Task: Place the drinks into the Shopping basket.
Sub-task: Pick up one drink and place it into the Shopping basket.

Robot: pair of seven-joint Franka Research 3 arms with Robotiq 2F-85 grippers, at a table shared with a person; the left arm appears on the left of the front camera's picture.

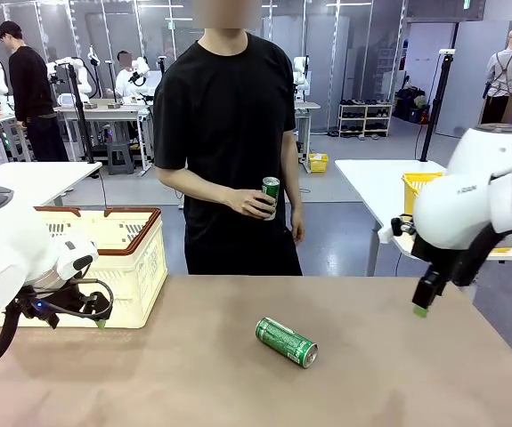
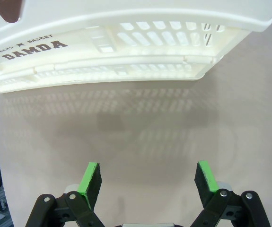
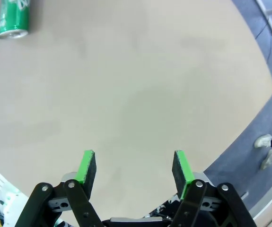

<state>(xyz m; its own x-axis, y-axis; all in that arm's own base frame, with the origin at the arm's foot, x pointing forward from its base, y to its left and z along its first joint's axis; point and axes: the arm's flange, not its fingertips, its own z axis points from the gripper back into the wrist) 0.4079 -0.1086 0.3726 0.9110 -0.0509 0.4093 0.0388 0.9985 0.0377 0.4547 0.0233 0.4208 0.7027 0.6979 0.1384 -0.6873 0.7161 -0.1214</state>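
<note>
Tabletop: 1 lying can, 1 basket; person's hand: 1 can; left tool, right tool released.

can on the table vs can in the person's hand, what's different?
Pose: the table can lies on its side; the held can stands upright.
Support: the table can rests free on the table; the held can is gripped in the person's hand, off it.
Visibility: the table can shows whole; the held can is partly covered by that hand.
Shared: both green drink cans.
</note>
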